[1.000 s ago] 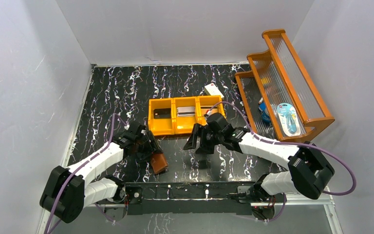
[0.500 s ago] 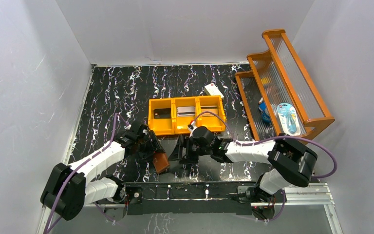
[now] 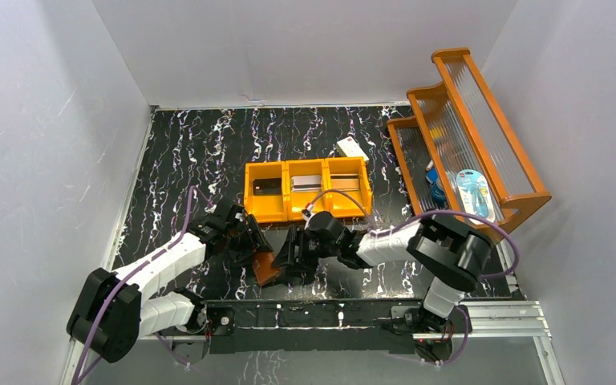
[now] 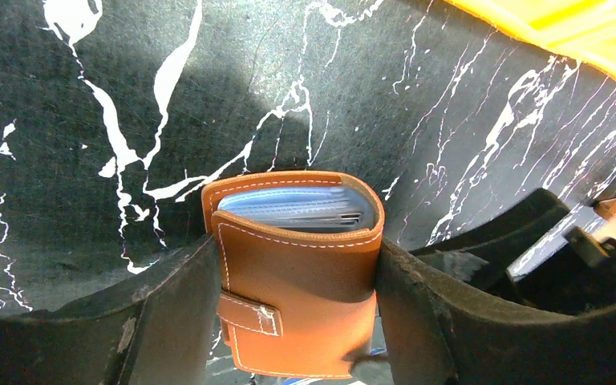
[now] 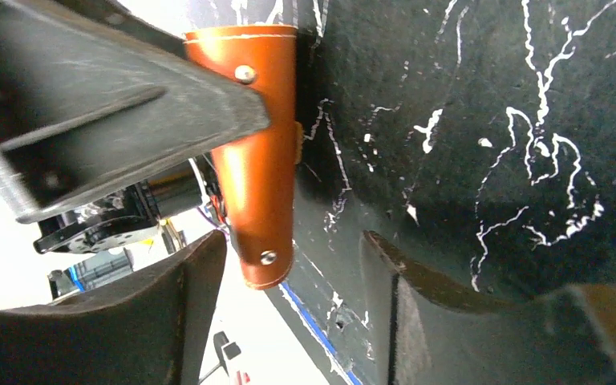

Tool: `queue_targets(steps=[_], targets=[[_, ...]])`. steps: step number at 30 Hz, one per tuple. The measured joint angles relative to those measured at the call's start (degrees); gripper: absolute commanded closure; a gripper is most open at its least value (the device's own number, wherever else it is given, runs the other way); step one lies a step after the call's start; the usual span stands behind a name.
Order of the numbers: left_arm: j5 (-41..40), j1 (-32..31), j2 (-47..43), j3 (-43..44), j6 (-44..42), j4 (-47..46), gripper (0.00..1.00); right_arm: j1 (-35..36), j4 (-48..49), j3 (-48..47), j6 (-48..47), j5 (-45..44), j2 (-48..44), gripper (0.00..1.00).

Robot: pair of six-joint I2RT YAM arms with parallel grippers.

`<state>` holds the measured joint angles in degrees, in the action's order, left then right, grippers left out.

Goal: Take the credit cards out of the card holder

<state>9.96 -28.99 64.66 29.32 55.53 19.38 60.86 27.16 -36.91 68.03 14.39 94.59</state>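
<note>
Near the front edge of the black, white-veined table (image 3: 208, 152), just ahead of the two arm bases, the left gripper (image 3: 257, 258) is clamped on the card holder (image 4: 293, 297), a small brown leather wallet. The left wrist view shows one dark finger pressed against each side of the wallet, its closed snap tab (image 4: 249, 313) facing the camera. The wallet's upper edge gapes slightly, showing pale blue-grey inner sleeves with thin edges tucked among them; whether those are cards cannot be told. The right gripper (image 5: 290, 239) sits just beside the wallet on its right, with its two fingers spread apart. From the right wrist view, one end of the wallet lies in the gap between those fingers, and neither finger appears to touch it. Farther back, in the middle of the table, stands an orange three-compartment tray (image 3: 273, 212). A black credit card (image 3: 266, 186) lies flat in its left compartment and a grey credit card (image 3: 306, 183) in the middle one; what is in the right compartment is unclear. A cream-white box (image 3: 351, 148) lies just behind the tray, and a stepped wooden shelf (image 3: 481, 128) stands along the right side.
</note>
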Motion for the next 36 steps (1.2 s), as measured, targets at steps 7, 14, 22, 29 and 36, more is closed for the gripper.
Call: queue_targets(steps=[7, 14, 22, 29, 36], targets=[[-0.1, 0.0, -0.2, 0.0, -0.2, 0.3, 0.32, 0.2, 1.7, -3.1, 0.9, 4.6, 6.1, 0.73], [-0.3, 0.0, -1.4, 1.7, -0.3, 1.7, 0.02, 0.4, -2.4, -3.7, -0.8, 4.4, 3.9, 0.87], [-5.6, 0.0, -5.4, 9.7, -2.9, 8.2, 0.02, 0.7, -27.7, -4.3, -5.2, -8.6, -11.8, 0.86], [-11.8, 0.0, -9.8, 11.8, -4.2, 12.9, 0.02, 0.7, -53.5, -8.5, -8.0, -25.8, -25.5, 0.83], [-13.0, 0.0, -10.1, 11.8, -4.2, 14.6, 0.02, 0.7, -70.1, -17.5, -11.8, -33.8, -24.1, 0.82]])
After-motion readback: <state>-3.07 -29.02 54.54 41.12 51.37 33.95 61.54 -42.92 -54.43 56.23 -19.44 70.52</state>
